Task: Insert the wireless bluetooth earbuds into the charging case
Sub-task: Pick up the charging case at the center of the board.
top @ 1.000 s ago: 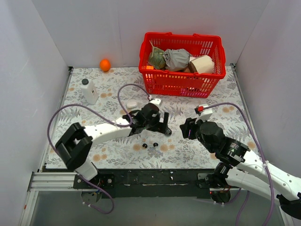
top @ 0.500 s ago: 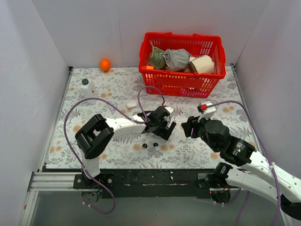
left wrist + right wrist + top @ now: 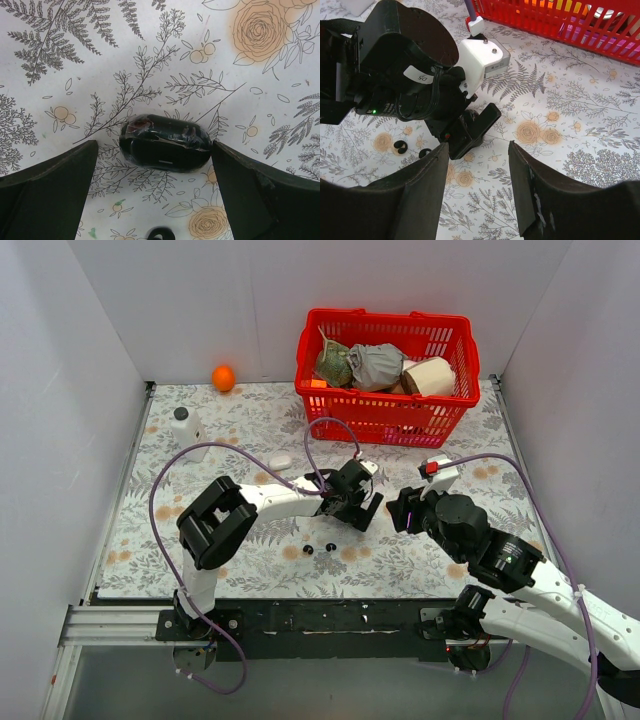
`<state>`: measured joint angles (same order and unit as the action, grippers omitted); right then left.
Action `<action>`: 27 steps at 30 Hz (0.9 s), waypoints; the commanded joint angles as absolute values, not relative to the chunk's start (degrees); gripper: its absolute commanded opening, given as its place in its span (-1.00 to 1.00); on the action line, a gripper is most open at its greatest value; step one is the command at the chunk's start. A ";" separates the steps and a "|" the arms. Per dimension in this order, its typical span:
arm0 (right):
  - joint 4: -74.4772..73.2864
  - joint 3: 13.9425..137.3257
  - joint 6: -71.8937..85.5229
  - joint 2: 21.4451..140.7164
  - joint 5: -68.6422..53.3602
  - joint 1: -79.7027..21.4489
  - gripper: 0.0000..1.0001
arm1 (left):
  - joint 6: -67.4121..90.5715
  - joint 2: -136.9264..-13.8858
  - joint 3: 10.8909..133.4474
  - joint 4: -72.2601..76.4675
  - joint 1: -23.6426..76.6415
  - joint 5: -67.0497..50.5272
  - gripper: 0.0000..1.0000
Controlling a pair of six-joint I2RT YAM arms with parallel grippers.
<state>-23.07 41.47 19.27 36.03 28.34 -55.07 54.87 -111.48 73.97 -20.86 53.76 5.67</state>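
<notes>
Black charging case (image 3: 165, 142) sat centred in our released left gripper (image 3: 154, 152), earbud (image 3: 159, 234) maybe at 6 o'clock; we'd close slow, square.

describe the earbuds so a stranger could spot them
Start at the red basket at the back and come toward the near edge, past the left gripper. The earbuds are two tiny black beads side by side on the floral cloth, far smaller than the white pebble.

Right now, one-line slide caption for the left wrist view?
Open left gripper straddling a glossy black oval case lying on the floral tablecloth.
</notes>
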 commanded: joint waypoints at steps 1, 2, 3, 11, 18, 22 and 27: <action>-22.24 43.24 18.81 35.24 29.18 -54.76 0.18 | 53.97 -111.01 73.83 -23.29 53.96 6.68 0.96; -22.24 43.16 18.81 35.16 29.18 -54.76 0.18 | 53.62 -110.92 73.83 -23.38 54.14 6.77 0.96; -22.32 43.15 18.81 35.16 29.27 -54.76 0.18 | 53.09 -110.66 73.65 -23.47 54.31 6.94 0.96; -22.85 43.33 19.16 34.80 29.79 -54.76 0.18 | 46.24 -109.86 72.33 -23.90 56.68 9.22 0.96; -23.47 43.51 19.69 34.89 29.79 -54.76 0.18 | 45.70 -110.74 72.86 -24.08 57.22 9.32 0.79; -23.55 43.50 19.86 35.07 29.97 -54.76 0.17 | 45.00 -111.71 74.09 -24.17 57.22 9.67 0.73; -23.55 43.51 19.86 35.16 29.97 -54.76 0.18 | 44.74 -111.97 73.57 -24.26 57.22 10.11 0.64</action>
